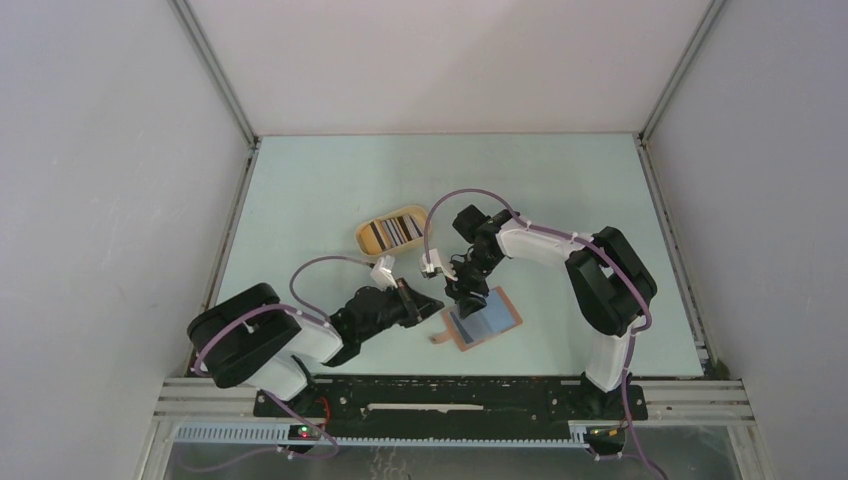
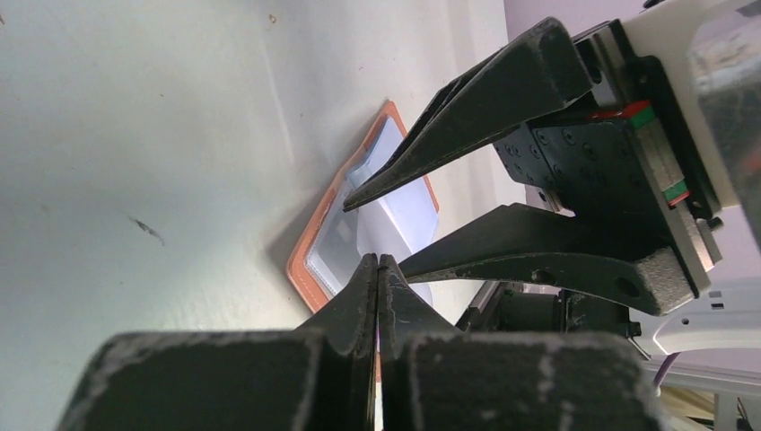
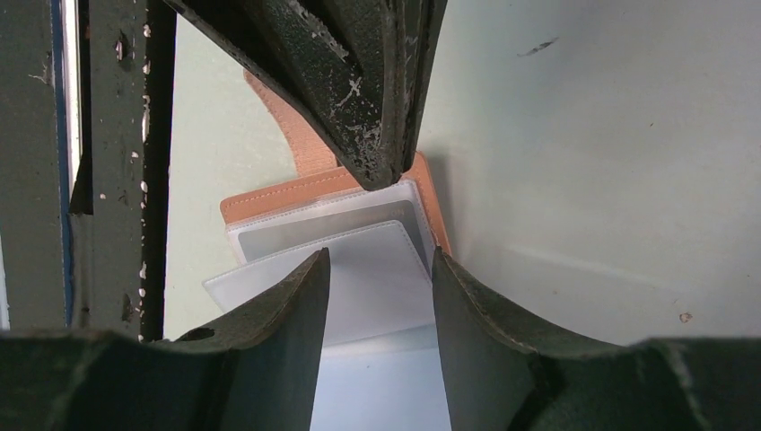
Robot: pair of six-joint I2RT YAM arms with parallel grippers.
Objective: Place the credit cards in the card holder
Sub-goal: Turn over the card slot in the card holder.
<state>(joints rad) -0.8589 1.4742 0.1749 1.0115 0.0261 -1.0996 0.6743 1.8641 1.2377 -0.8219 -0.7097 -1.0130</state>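
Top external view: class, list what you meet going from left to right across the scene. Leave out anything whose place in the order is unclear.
left arm's shoulder → oval tray → card holder → right arm's elbow

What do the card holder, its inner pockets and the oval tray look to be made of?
Card holder: reddish-brown leather or imitation, matte; stitching runs along its edge. Inner pockets: clear, slightly frosted plastic film; layers show through each other. Oval tray: tan, perhaps wood or bamboo; too small to tell.
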